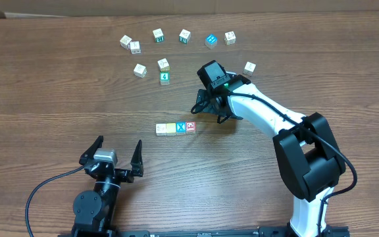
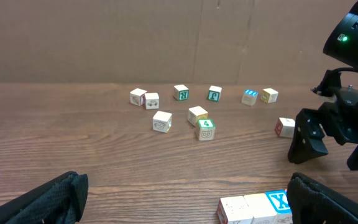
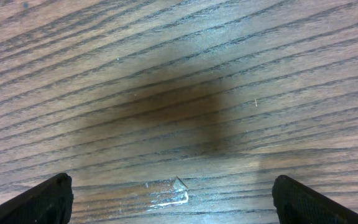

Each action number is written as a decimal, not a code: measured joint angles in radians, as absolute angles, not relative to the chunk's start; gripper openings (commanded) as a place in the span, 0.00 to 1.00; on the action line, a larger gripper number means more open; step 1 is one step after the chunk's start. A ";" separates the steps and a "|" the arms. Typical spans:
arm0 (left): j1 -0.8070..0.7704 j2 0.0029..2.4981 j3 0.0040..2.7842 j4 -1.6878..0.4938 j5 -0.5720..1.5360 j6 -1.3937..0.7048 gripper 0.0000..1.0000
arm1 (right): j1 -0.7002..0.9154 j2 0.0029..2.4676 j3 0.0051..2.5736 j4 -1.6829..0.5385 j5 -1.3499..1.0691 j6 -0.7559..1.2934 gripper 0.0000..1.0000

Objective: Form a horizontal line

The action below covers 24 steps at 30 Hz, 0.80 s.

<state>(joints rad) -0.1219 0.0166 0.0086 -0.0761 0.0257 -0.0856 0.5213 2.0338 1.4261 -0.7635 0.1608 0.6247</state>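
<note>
Four small lettered cubes lie side by side in a left-to-right row at the table's middle: white [image 1: 160, 129], pale yellow [image 1: 170, 128], blue with a white X [image 1: 181, 127] and red-faced [image 1: 191, 126]. My right gripper [image 1: 210, 113] hovers just behind and right of the row, open and empty; its wrist view shows only bare wood between the fingertips [image 3: 42, 202]. The left gripper [image 1: 116, 153] rests open near the front edge, left of the row. In its wrist view the white cube [image 2: 234, 210], yellow cube [image 2: 257, 208] and X cube [image 2: 279, 202] sit by the right finger [image 2: 334, 202].
Several loose cubes are scattered at the back, among them a green 4 cube [image 1: 164, 77], a blue cube [image 1: 210, 41] and a white cube [image 1: 249, 67] right of my right wrist. A shiny clear patch [image 3: 166, 191] lies on the wood under the right gripper.
</note>
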 measured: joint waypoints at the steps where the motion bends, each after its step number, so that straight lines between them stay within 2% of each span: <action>1: -0.122 0.017 0.009 -0.076 0.025 -0.080 1.00 | 0.521 2.034 1.426 -0.763 0.161 0.625 1.00; 24: -0.122 0.017 0.009 -0.076 0.025 -0.071 1.00 | 0.521 2.034 1.426 -0.763 0.160 0.624 1.00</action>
<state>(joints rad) -0.1219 0.0166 0.0086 -0.0761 0.0254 -0.0708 0.5213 2.0338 1.4261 -0.7631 0.1604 0.6243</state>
